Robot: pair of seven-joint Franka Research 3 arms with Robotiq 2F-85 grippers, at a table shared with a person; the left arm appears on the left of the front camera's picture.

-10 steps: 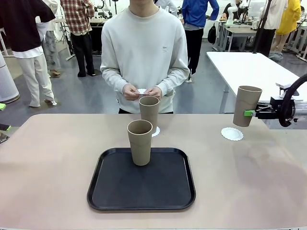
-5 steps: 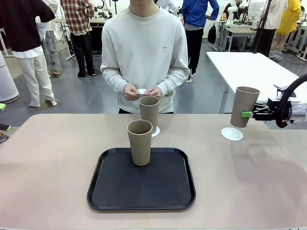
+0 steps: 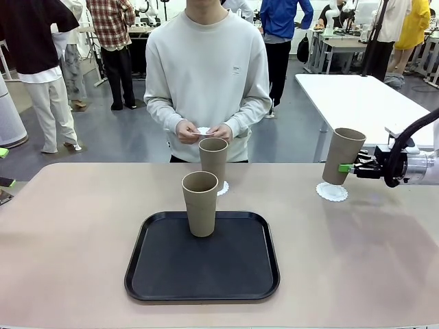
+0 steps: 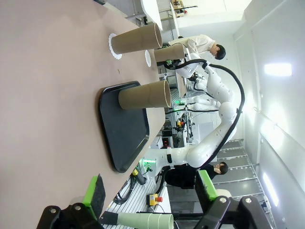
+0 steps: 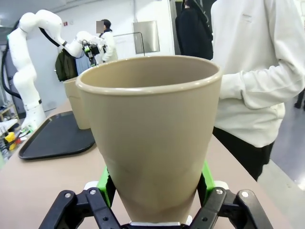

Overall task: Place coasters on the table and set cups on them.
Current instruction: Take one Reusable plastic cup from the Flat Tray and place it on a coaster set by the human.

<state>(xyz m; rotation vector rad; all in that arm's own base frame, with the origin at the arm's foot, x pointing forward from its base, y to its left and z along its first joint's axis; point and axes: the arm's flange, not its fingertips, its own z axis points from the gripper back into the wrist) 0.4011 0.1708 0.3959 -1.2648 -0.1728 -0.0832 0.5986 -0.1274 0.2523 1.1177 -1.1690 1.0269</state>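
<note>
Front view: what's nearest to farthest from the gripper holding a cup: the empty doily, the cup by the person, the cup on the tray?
1. Empty doily, right side, just beneath the right gripper and its held cup.
2. Far cup, centre, far side.
3. Tray cup, centre, nearer the camera.

You'll see the centre cup (image 3: 199, 203), the cup behind it (image 3: 213, 159) and the cup at right of frame (image 3: 342, 156) all plain tan-brown. The tray (image 3: 206, 267) is matte black, the counter (image 3: 68, 233) beige, the scalloped coaster (image 3: 332, 192) white, the pads (image 5: 106, 182) green.
</note>
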